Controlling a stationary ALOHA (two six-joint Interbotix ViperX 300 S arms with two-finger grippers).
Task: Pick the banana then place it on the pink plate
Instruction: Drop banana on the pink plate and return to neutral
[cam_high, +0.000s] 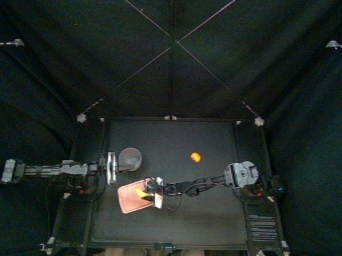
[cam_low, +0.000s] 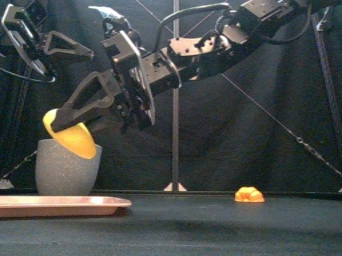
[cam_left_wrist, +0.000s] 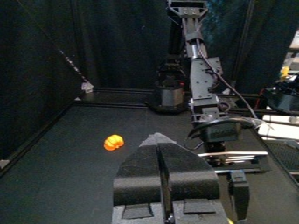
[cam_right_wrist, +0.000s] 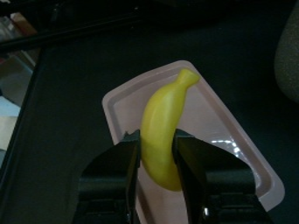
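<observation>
A yellow banana (cam_low: 70, 136) hangs tilted in the air, with my right gripper (cam_low: 91, 112) shut on it. In the right wrist view the banana (cam_right_wrist: 167, 118) sits between the jaws, directly above the flat pink plate (cam_right_wrist: 229, 131). From the front, the pink plate (cam_low: 60, 203) lies on the table at the left, a little below the banana. From above, the right gripper (cam_high: 151, 186) reaches past the middle over the plate (cam_high: 130, 201). My left gripper (cam_high: 104, 172) rests at the table's left edge, shut and holding nothing (cam_left_wrist: 163, 159).
A tall grey speckled cup (cam_low: 66, 168) stands just behind the plate, close under the banana; from above, the cup (cam_high: 130, 156) is behind the plate. A small orange toy (cam_low: 249, 195) lies right of the middle, but left of it in the left wrist view (cam_left_wrist: 114, 142).
</observation>
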